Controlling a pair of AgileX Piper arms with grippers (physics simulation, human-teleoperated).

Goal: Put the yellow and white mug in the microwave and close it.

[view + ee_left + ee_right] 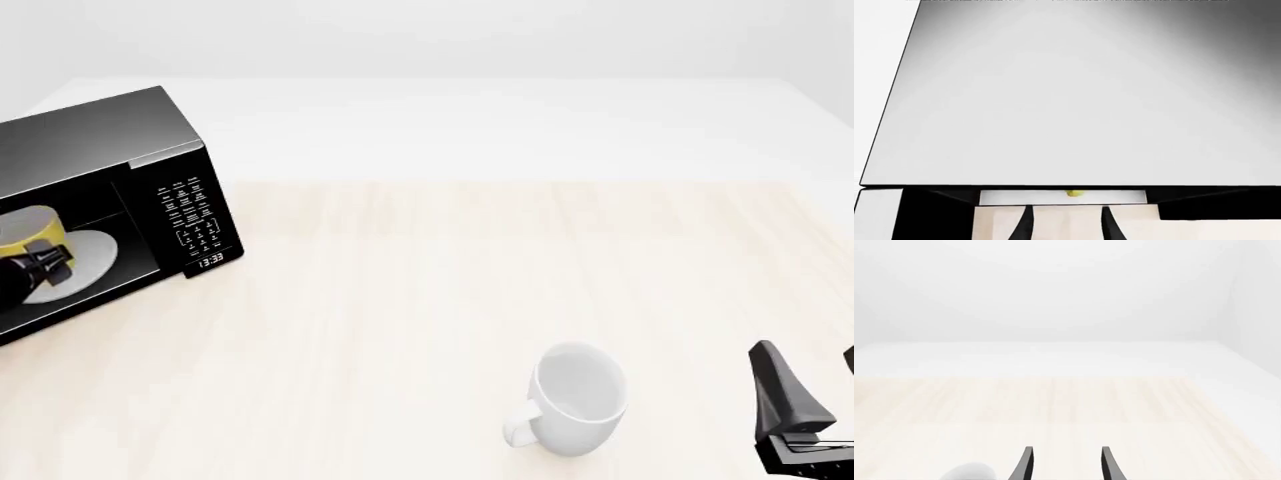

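The black microwave (140,130) stands at the far left of the table, and its cavity shows. The yellow and white mug (24,232) stands inside on the white turntable plate (91,255). My left gripper (40,265) is right in front of the mug, and the view's left edge cuts off the arm. In the left wrist view its fingers (1024,225) stand apart with nothing between them. A large grey panel of the microwave (1074,100) fills that view, with a small yellow bit (1074,193) under its edge. My right gripper (811,375) is open and empty at the near right.
An all-white mug (577,398) sits on the table at the near middle-right, handle toward the near left, just left of my right gripper. Its rim shows in the right wrist view (969,472). The microwave's keypad (194,215) faces the near side.
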